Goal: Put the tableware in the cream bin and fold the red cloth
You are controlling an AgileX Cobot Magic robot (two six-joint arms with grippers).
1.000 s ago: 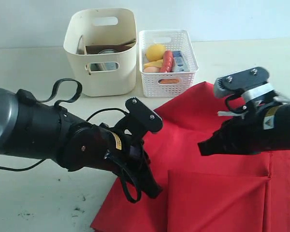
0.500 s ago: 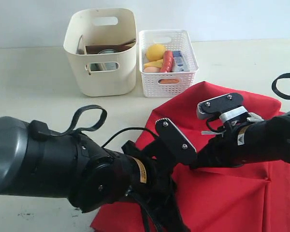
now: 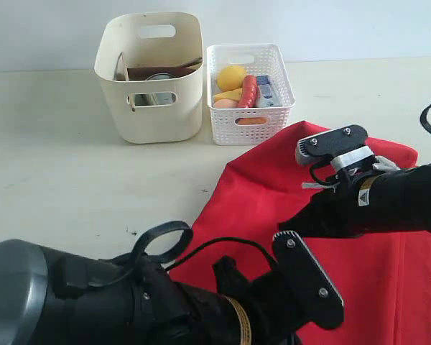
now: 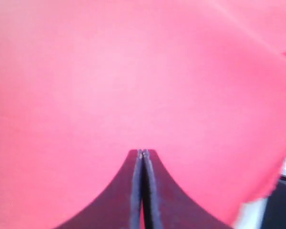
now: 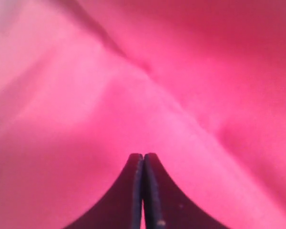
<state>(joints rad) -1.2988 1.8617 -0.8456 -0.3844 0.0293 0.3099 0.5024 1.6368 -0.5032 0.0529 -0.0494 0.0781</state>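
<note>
left gripper [image 4: 142,153] closed tight, right gripper [image 5: 143,155] likewise, red cloth [image 3: 273,187] close beneath both, we cannot tell if pinched

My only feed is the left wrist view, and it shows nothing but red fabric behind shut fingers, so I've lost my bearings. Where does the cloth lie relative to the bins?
Observer: The red cloth is spread on the table. Its far corner is close beside the base of the white basket.
Operator: Anything put away yet?
Observer: The cream bin, left of that basket, holds a brown wooden plate and a steel cup.
Operator: What about the other side?
Observer: The right fingers are shut as well, just over the cloth.
</note>
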